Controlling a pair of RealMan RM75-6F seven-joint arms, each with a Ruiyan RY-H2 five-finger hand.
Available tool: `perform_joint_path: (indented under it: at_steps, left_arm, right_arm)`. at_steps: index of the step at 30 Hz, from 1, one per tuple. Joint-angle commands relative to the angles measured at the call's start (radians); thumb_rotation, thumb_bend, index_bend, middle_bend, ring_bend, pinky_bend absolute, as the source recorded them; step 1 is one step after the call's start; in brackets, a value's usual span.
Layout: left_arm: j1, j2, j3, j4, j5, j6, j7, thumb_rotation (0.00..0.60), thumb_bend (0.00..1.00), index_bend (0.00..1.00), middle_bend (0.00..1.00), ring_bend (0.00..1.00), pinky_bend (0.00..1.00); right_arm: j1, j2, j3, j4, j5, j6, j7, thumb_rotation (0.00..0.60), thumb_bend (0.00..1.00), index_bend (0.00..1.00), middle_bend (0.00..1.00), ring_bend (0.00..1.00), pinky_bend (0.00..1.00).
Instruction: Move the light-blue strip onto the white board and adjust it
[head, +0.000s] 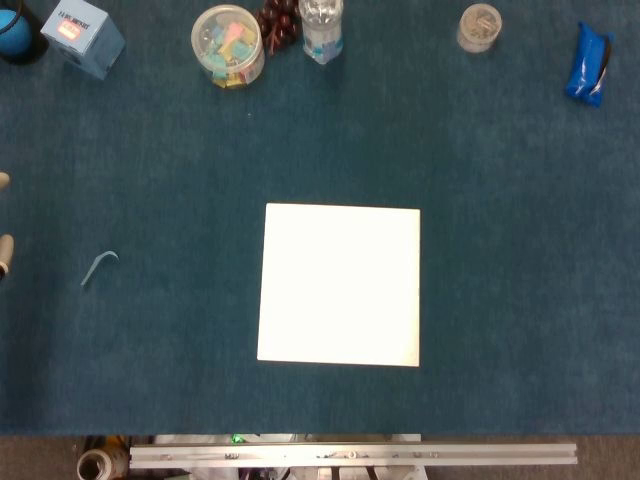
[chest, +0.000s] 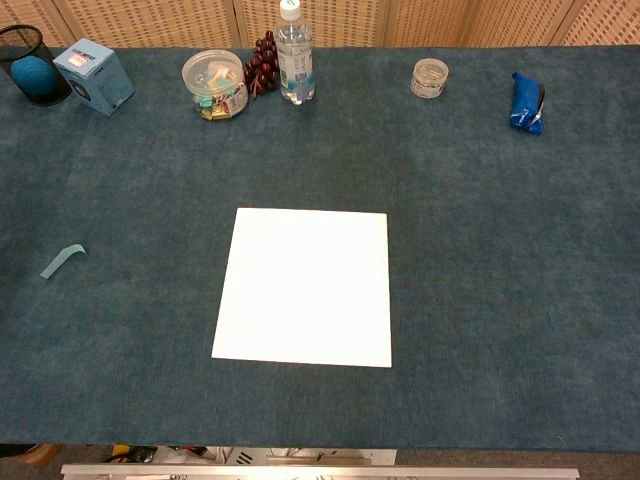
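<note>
A small light-blue strip (head: 98, 267) (chest: 61, 260), curled at one end, lies on the blue cloth at the left, well apart from the white board. The square white board (head: 340, 285) (chest: 305, 287) lies flat in the middle of the table with nothing on it. Of my left hand (head: 4, 245) only two beige fingertips (head: 3, 181) poke in at the left edge of the head view. They are spread apart and hold nothing, and sit some way left of the strip. The chest view does not show this hand. My right hand appears in neither view.
Along the far edge stand a blue box (head: 83, 35), a black mesh cup with a blue ball (chest: 32, 68), a tub of coloured clips (head: 228, 45), dark grapes (chest: 262, 62), a water bottle (chest: 294, 55), a small jar (head: 480, 26) and a blue packet (head: 590, 63).
</note>
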Motion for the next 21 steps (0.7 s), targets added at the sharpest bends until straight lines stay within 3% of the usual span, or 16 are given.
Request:
perform_joint_path:
  at_steps: [1, 8, 17, 21]
  left_arm:
    - [-0.002, 0.001, -0.001, -0.003, -0.002, -0.004, 0.003, 0.600, 0.32, 0.26, 0.27, 0.31, 0.25]
    - [-0.005, 0.018, 0.001, -0.012, -0.001, -0.013, 0.012, 0.600, 0.32, 0.26, 0.27, 0.31, 0.25]
    - [-0.041, 0.061, 0.008, -0.043, -0.012, -0.097, 0.025, 0.600, 0.32, 0.26, 0.29, 0.33, 0.26]
    - [-0.060, 0.076, 0.010, -0.060, -0.030, -0.144, 0.013, 0.600, 0.32, 0.26, 0.35, 0.37, 0.37]
  right_arm:
    - [0.002, 0.001, 0.001, 0.001, -0.001, -0.002, 0.000, 0.600, 0.09, 0.45, 0.63, 0.57, 0.57]
    - [0.015, 0.017, 0.021, 0.004, -0.009, 0.006, 0.004, 0.600, 0.09, 0.45, 0.63, 0.57, 0.57]
    - [0.040, 0.036, 0.055, -0.009, -0.005, 0.007, 0.001, 0.600, 0.09, 0.45, 0.63, 0.57, 0.57]
    - [0.052, 0.044, 0.064, -0.016, 0.000, -0.002, -0.005, 0.600, 0.09, 0.45, 0.63, 0.57, 0.57]
